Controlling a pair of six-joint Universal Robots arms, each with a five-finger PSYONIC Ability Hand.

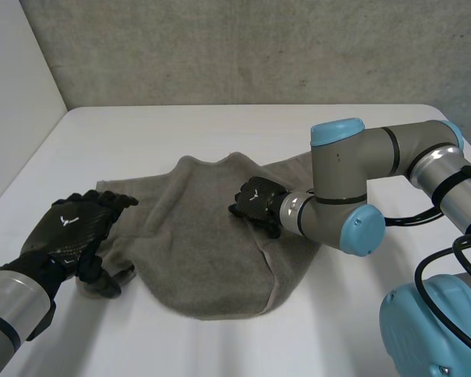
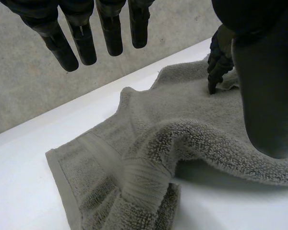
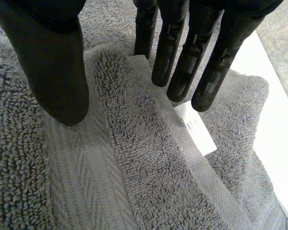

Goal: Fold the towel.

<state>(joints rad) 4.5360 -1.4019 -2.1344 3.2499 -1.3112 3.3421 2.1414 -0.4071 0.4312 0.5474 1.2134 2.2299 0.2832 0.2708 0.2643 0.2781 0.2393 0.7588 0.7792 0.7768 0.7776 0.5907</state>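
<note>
the right hand (image 3: 53,62) hangs over the grey towel (image 3: 134,182), its thumb and fingers (image 3: 182,62) straight and spread apart. a raised fold of towel with a flat woven band (image 3: 81,167) runs between them. a white label (image 3: 198,129) lies at the fingertips, and the white table (image 3: 281,143) shows beside the towel.

There was one grey towel (image 1: 212,251) on one white table (image 1: 220,126), nearer its front edge. One white label (image 3: 196,129) showed on it. Two black hands were counted: left hand (image 1: 74,232), right hand (image 1: 257,200).
</note>
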